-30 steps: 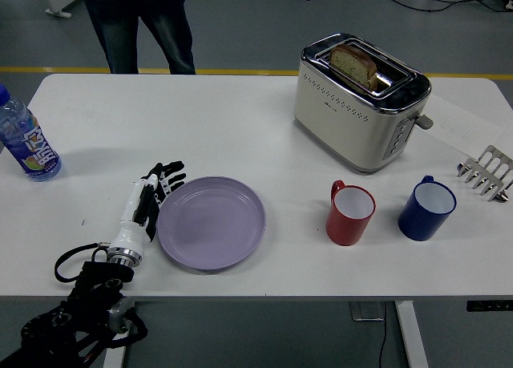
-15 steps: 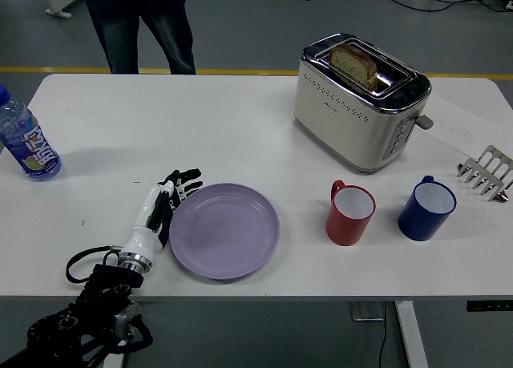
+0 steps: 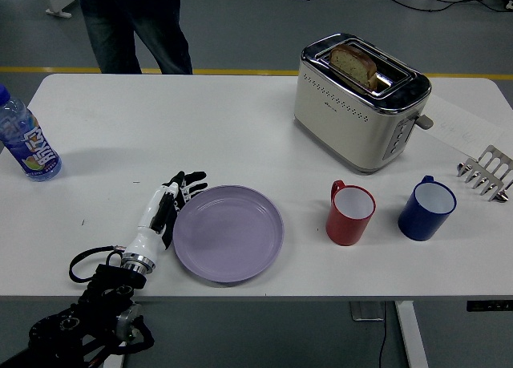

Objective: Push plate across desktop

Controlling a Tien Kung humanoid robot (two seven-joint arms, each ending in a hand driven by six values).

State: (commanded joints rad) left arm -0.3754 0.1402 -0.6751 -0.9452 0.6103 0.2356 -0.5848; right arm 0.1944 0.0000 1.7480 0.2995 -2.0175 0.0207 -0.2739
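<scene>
A grey workshop floor with a yellow line is seen beyond a white rectangular bench (image 3: 240,127), at whose far side a person in dark trousers (image 3: 132,23) is standing. On the near left part of the bench a round lilac plastic plate (image 3: 228,233) is lying flat, close to the near edge. The left hand (image 3: 164,208), white at the back with black fingers (image 3: 186,184), is laid on edge against the plate's left rim; its fingers are extended and slightly spread, with nothing grasped, and contact is made only along the rim. The black left arm is seen entering from the lower left corner. A clear plastic water bottle with a blue cap and colourful label (image 3: 24,139) is standing upright at the far left edge, well apart from the plate. A cream and chrome two-slot toaster (image 3: 357,103), with a slice of bread (image 3: 354,63) raised in one slot, is placed at the far right centre. In front of it a red mug (image 3: 350,214) and a dark blue mug (image 3: 426,208), both white inside, are set side by side, the red one nearer the plate. A metal toast rack (image 3: 486,172) is seen at the right edge.
</scene>
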